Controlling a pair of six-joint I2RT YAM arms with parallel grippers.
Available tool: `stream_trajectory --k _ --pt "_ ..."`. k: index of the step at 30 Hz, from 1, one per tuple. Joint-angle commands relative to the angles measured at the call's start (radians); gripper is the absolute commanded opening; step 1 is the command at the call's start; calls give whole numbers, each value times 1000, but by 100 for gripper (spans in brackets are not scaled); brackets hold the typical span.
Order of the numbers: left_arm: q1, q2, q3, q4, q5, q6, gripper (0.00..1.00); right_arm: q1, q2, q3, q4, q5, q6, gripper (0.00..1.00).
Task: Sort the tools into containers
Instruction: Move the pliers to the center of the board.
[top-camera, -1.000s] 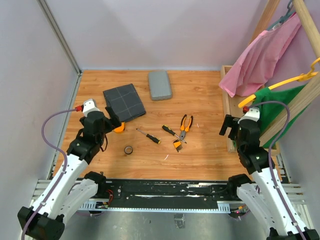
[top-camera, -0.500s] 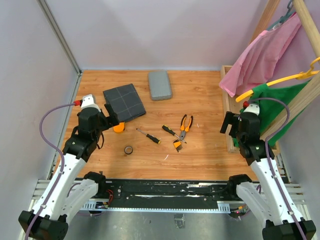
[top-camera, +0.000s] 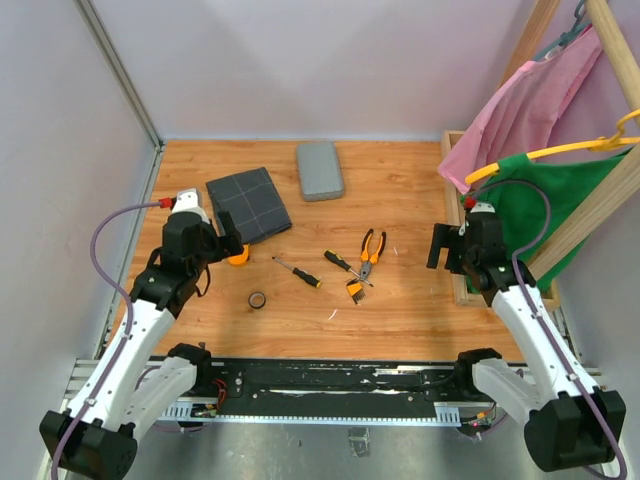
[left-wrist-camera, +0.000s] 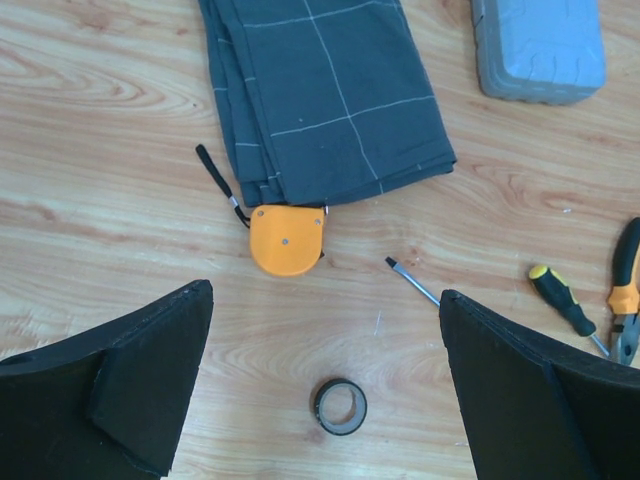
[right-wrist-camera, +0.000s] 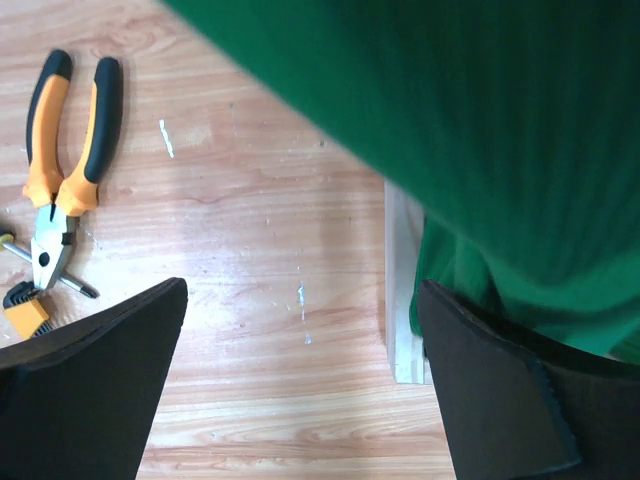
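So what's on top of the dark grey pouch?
Nothing lies on the dark grey pouch; its gridded top is bare. The round orange piece lies at its near edge. Anything under or inside is hidden by fabric.

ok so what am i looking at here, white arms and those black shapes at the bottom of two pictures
Those are two robot arms bolted at the near edge of a wooden table. The wide picture comes from a camera above and behind them. The other two come from cameras on the wrists; the black shapes are each gripper's own fingers. The left gripper looks down on a round orange piece, a black tape ring and a dark fabric pouch. The right gripper sees the pliers and a green cloth. A grey case and two screwdrivers also lie on the table. Both grippers are open and hold nothing.
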Motion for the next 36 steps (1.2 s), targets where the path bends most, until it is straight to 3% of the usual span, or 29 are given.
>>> stream_trajectory --k 1,10,22,28,36 --pt "12 45 34 -14 14 32 99 -20 55 27 -1 -72 29 100" --pt "12 53 22 15 61 48 99 127 67 20 47 -14 108 99" --pt "13 -8 27 54 -23 -55 99 403 -2 -110 172 86 243 99" --pt "13 36 45 86 27 -48 99 511 76 -126 251 113 306 99" --pt "12 61 35 134 41 17 98 515 289 -67 344 74 355 99"
